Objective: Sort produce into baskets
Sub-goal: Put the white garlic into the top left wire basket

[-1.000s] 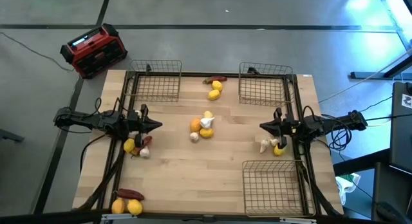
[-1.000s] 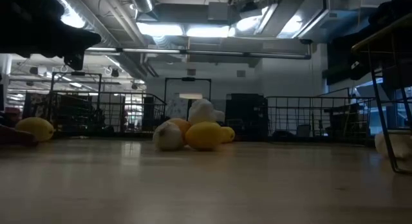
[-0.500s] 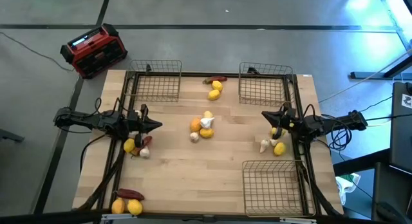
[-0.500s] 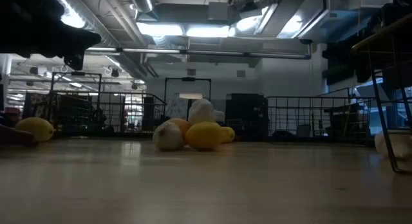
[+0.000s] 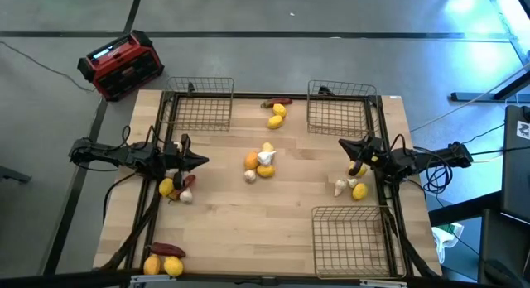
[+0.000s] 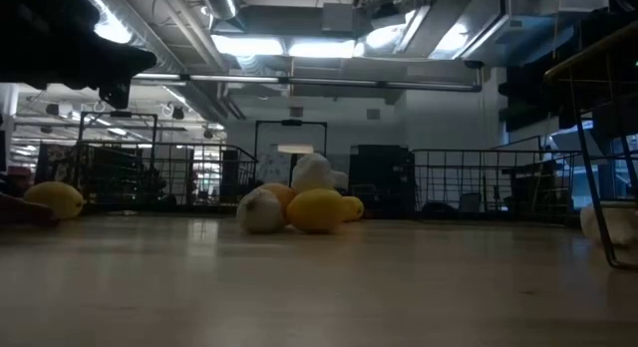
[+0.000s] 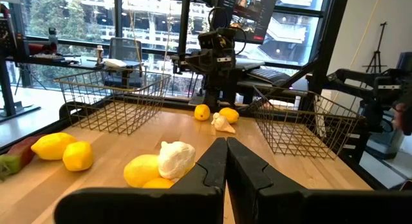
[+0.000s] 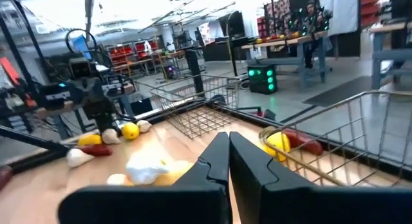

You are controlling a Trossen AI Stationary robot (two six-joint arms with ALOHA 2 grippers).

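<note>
From overhead I count three wire baskets on the wooden table (image 5: 248,222): the far-left basket (image 5: 201,104), the far-right basket (image 5: 339,108) and the near-right basket (image 5: 351,235), none with produce inside. Produce lies in five groups: a centre pile (image 5: 260,163) of about five yellow, orange and whitish pieces, two yellow fruits with a red pepper (image 5: 277,112) between the far baskets, three pieces (image 5: 176,189) just under my left end effector (image 5: 202,162), two fruits and a pepper (image 5: 163,261) at the near-left corner, and a bulb with yellow fruit (image 5: 352,187) by my right end effector (image 5: 344,144). A red and black box (image 5: 121,65) sits on the grey floor off the far-left corner.

Low view now: the centre pile (image 6: 299,205) on pale wood, one lemon (image 6: 54,199) at left, ceiling strip lights (image 6: 289,46) behind.

Left wrist: my fingers (image 7: 209,172) are pressed together, empty, above the table, pointing at the yellow fruit and bulb (image 7: 162,167); two lemons (image 7: 63,150) off to the side.

Right wrist: fingers (image 8: 215,163) together too, holding nothing, aimed past the whitish bulb (image 8: 149,165) toward a basket (image 8: 193,108).
</note>
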